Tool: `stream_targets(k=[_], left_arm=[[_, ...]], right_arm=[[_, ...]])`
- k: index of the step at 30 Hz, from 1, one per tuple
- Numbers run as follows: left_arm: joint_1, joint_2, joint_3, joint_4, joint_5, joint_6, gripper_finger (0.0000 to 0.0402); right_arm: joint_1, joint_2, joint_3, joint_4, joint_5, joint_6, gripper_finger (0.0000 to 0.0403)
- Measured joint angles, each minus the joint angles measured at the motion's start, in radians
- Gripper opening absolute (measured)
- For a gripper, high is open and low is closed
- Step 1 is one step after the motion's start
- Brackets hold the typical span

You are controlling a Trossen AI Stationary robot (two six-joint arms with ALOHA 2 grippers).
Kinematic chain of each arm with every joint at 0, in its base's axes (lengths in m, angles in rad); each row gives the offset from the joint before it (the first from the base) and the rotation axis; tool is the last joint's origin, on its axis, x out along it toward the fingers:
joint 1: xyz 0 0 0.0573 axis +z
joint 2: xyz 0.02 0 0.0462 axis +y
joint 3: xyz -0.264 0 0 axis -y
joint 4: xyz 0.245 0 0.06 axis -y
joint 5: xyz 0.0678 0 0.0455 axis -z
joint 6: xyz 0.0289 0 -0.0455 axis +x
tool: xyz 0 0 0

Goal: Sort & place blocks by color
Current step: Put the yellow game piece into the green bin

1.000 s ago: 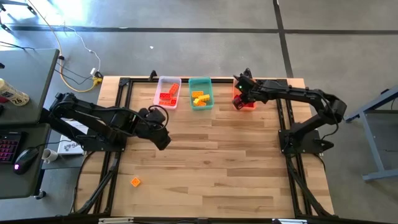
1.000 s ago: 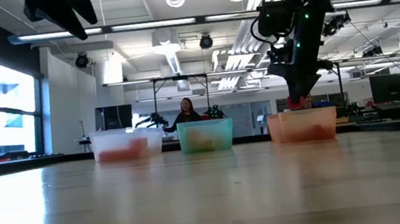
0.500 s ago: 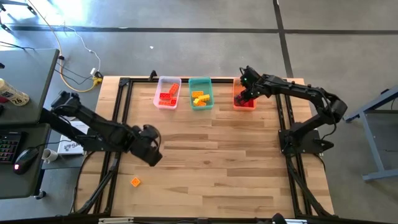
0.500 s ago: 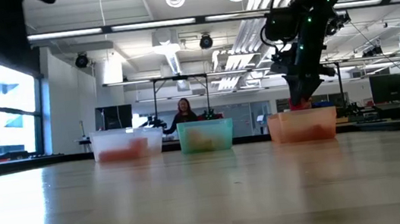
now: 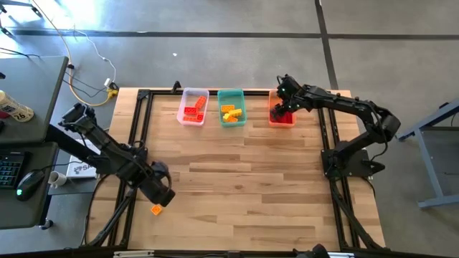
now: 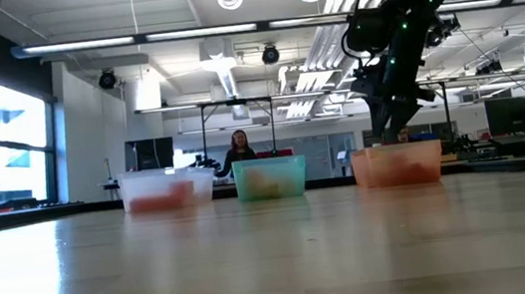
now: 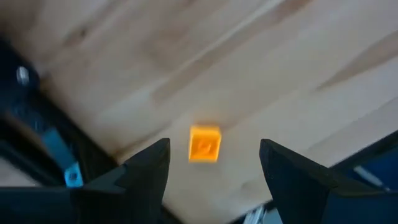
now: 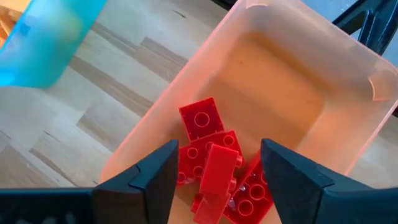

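Note:
A lone orange block (image 5: 156, 210) lies flat on the wood near the table's near left corner. My left gripper (image 5: 161, 195) hangs open just above it; in the left wrist view the block (image 7: 204, 144) shows between and below the two fingers, apart from them. My right gripper (image 5: 285, 110) stands open over the orange bin (image 5: 290, 122) at the far edge. Several red blocks (image 8: 214, 163) lie heaped in that bin (image 8: 292, 93), the top one tilted on the others. Nothing sits between the right fingers.
Along the far edge, left of the orange bin, stand a clear bin (image 5: 193, 106) holding orange-red blocks and a teal bin (image 5: 231, 107) holding yellow ones. Bare wood fills the table's middle and near right. A person (image 6: 240, 150) shows in the room beyond the bins.
My left gripper has swung from the table's left middle toward the near edge and down, turning about, and now hangs over the orange block. My right gripper has opened over the orange bin and let go of a red block, which now lies on the heap.

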Motion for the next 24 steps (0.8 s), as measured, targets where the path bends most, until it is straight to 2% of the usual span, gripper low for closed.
stream_targets(k=[5, 13, 18, 24], left_arm=[[-0.057, 0.008, -0.029, 0.048, 0.019, -0.076, 0.0236], [-0.111, 0.016, -0.147, 0.277, 0.0, -0.162, 0.0236], [-0.14, 0.052, -0.197, 0.339, 0.018, -0.213, 0.0236], [-0.171, 0.136, -0.202, 0.369, 0.061, -0.214, 0.0236]], right_arm=[[0.0, 0.0, 0.0, 0.018, 0.0, 0.013, 0.0217], [0.0, -0.001, 0.001, 0.021, 0.009, -0.003, 0.0218], [0.0, -0.001, 0.001, 0.02, 0.009, -0.003, 0.0218], [0.0, -0.001, 0.001, 0.019, 0.009, -0.003, 0.0218]])
